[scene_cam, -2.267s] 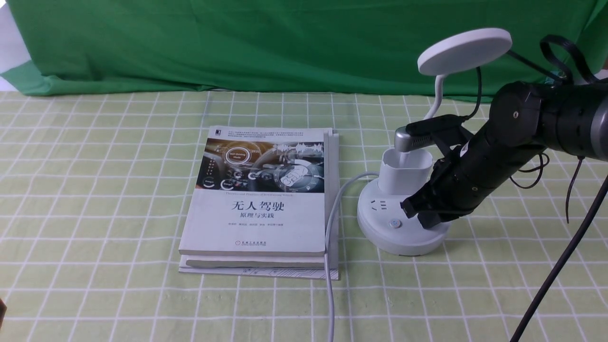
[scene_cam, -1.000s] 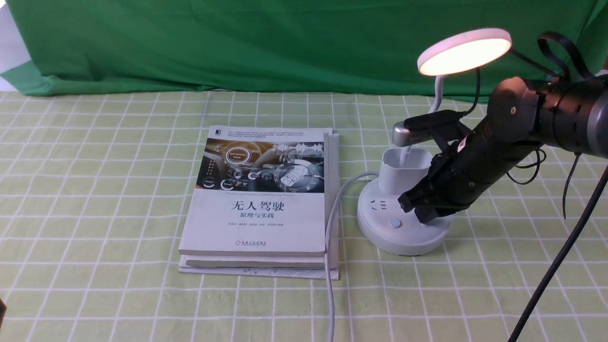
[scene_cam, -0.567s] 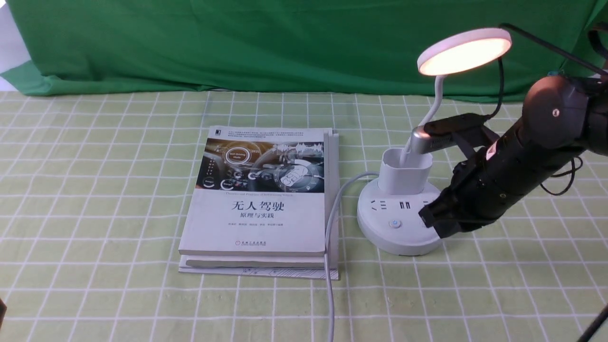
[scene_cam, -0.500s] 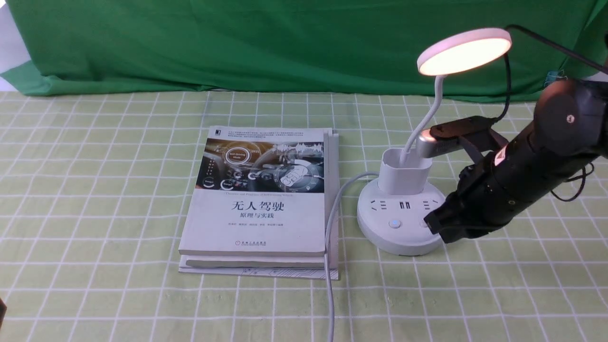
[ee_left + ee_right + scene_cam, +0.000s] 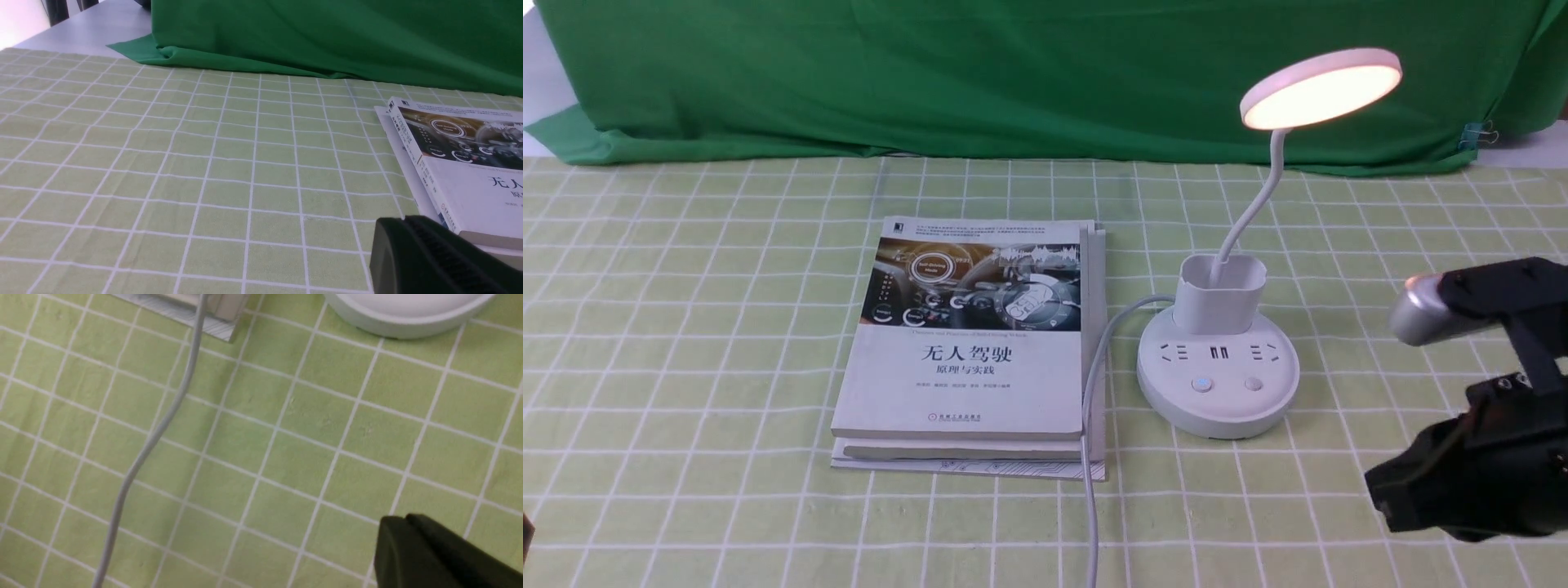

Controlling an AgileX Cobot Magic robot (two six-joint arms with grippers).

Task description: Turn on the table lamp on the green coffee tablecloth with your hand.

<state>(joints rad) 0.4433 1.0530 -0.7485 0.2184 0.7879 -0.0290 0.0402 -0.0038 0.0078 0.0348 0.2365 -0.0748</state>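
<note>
The white table lamp (image 5: 1218, 359) stands on the green coffee tablecloth (image 5: 686, 327), right of centre. Its disc head (image 5: 1321, 86) glows warm. Two buttons (image 5: 1201, 384) sit on the round base, and its white cord (image 5: 1089, 457) runs toward the front edge. My right gripper (image 5: 1384, 494) is shut and empty at the lower right, well clear of the lamp; the base rim (image 5: 404, 322) and cord (image 5: 139, 457) show in the right wrist view, beyond the gripper (image 5: 398, 528). My left gripper (image 5: 392, 228) is shut, low over the cloth, beside the books.
A stack of books (image 5: 976, 343) lies left of the lamp, with the cord along its right edge; it also shows in the left wrist view (image 5: 461, 163). A dark green backdrop cloth (image 5: 980, 73) hangs along the back.
The lamp went from dark to lit while my right gripper was at the base. The right arm has since drawn back right and toward the front, away from the lamp.
</note>
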